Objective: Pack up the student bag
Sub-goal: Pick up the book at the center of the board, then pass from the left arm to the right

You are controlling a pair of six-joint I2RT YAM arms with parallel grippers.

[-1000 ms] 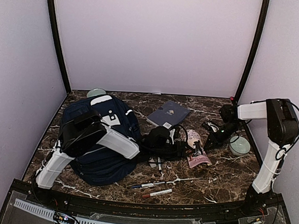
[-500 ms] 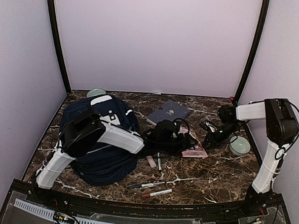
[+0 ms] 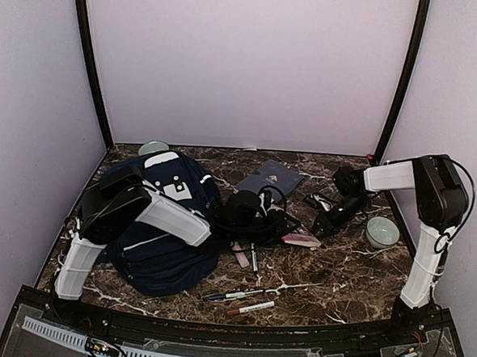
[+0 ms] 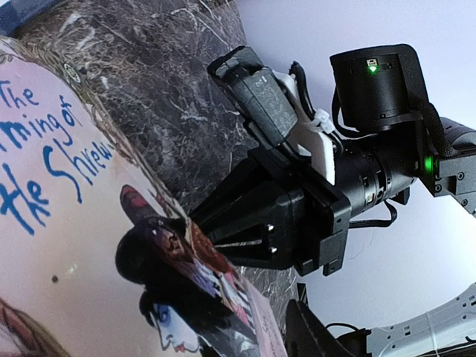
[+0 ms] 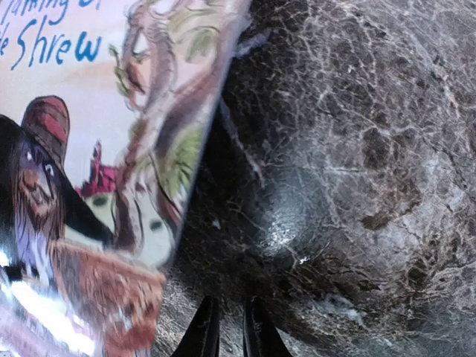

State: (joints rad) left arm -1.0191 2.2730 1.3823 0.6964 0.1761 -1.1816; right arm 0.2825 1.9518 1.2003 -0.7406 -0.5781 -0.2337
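Large navy-blue fabric backpack [image 3: 168, 263] left, partly under left arm [image 3: 175, 217]. Left gripper [image 3: 249, 211] at pink illustrated paperback [image 3: 303, 240]; hold hidden, cannot tell. Right gripper [image 3: 316, 229] pinched together, empty. Steady paperback's free edge, steer toward backpack.

Table [image 5: 357, 149] under the right gripper [image 5: 229, 312]: dark brown marble-look top with white veining. It is polished, and we note a glare patch just ahead of the fingertips.

Paperback [image 4: 67, 245] beside those fingertips: printed paper cover, glossy, catching light.

Right gripper housing, seen from the left wrist: matt black plastic.

Student bag [image 3: 168, 265] beneath the left arm: navy woven cloth, matt, with smoother white patches.
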